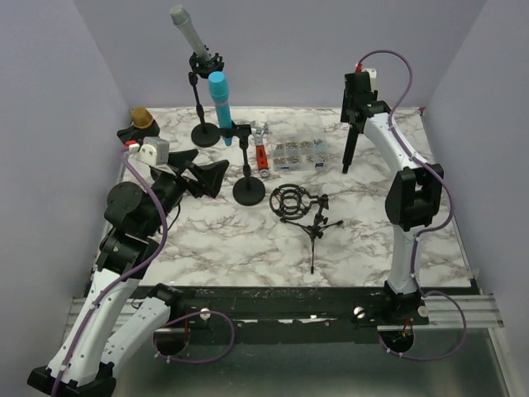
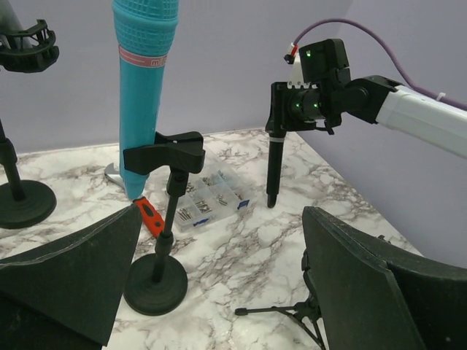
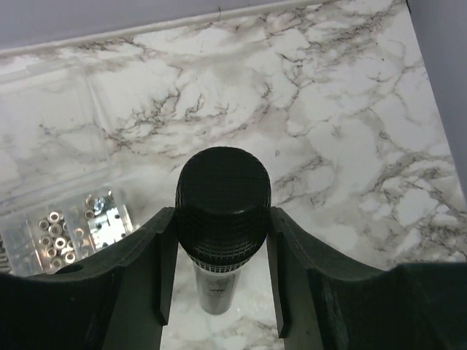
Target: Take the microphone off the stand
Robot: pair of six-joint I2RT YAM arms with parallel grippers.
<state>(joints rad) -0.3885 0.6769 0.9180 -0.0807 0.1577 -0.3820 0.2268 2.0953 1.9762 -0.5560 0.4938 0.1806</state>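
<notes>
My right gripper (image 1: 357, 116) is shut on the head of a black microphone (image 1: 350, 149), which hangs upright with its tail down near the marble at the back right. In the right wrist view both fingers press on the mesh head (image 3: 222, 204). A teal microphone (image 1: 221, 103) stands in the clip of a round-based stand (image 1: 248, 178) left of centre. In the left wrist view it (image 2: 142, 95) sits in the clip (image 2: 164, 154). My left gripper (image 1: 207, 178) is open just left of that stand, holding nothing.
A grey microphone (image 1: 188, 31) sits in a second stand at the back. A tripod stand with an empty shock-mount ring (image 1: 302, 207) stands mid-table. A clear box of screws (image 1: 297, 153) and a red-handled tool (image 1: 261, 153) lie behind it. A brown-topped object (image 1: 140, 124) is back left.
</notes>
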